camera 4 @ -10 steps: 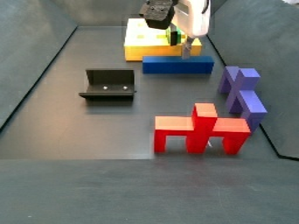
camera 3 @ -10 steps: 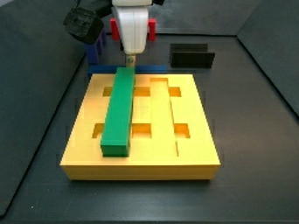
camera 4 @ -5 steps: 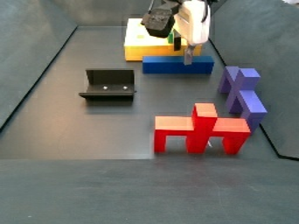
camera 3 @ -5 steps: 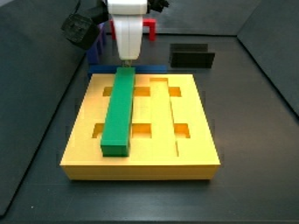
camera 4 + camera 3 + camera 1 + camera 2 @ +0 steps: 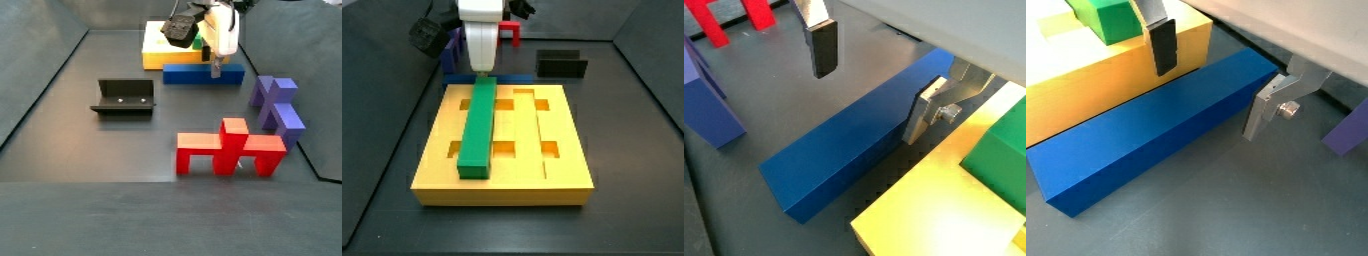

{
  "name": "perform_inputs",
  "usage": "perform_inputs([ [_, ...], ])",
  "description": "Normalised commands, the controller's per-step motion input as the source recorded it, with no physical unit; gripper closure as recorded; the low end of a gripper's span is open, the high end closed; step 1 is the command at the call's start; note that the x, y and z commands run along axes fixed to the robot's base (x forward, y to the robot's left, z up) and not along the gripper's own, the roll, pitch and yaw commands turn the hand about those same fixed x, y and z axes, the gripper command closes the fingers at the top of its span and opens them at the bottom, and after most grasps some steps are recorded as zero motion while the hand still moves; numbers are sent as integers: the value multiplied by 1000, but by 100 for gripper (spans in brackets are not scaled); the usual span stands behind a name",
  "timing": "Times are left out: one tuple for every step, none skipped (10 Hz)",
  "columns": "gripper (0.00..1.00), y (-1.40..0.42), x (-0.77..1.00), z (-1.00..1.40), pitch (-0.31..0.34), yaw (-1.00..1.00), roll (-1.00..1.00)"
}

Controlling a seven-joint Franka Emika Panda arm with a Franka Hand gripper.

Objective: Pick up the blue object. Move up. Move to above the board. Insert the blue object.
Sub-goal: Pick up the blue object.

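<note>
The blue object (image 5: 1160,125) is a long dark blue bar lying flat on the floor against the end of the yellow board (image 5: 1093,70). Both wrist views show it (image 5: 858,140) running between my fingers. My gripper (image 5: 1213,80) is open and straddles the bar near its middle. One dark-padded finger (image 5: 1162,45) hangs on the board side, and the silver finger (image 5: 1267,105) is on the far side. Neither finger touches the bar. In a side view the gripper (image 5: 214,68) is low over the bar (image 5: 201,76). In a side view the gripper (image 5: 480,70) sits behind the board (image 5: 502,160).
A long green bar (image 5: 478,130) lies in a groove of the board. The fixture (image 5: 124,97) stands on the floor apart from the board. A violet stepped block (image 5: 277,102) and a red piece (image 5: 230,148) lie near the blue bar's end.
My gripper has come down a little around the blue bar. The jaws have stayed open. The bar has not moved.
</note>
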Motion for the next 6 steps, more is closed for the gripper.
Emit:
perform_inputs([
  [0, 14, 74, -191, 0, -223, 0],
  [0, 54, 23, -160, 0, -211, 0],
  [0, 94, 11, -180, 0, -189, 1],
  [0, 97, 126, -223, 0, -103, 26],
  [0, 9, 137, -80, 3, -111, 11],
  [0, 0, 114, -74, 0, -100, 0],
])
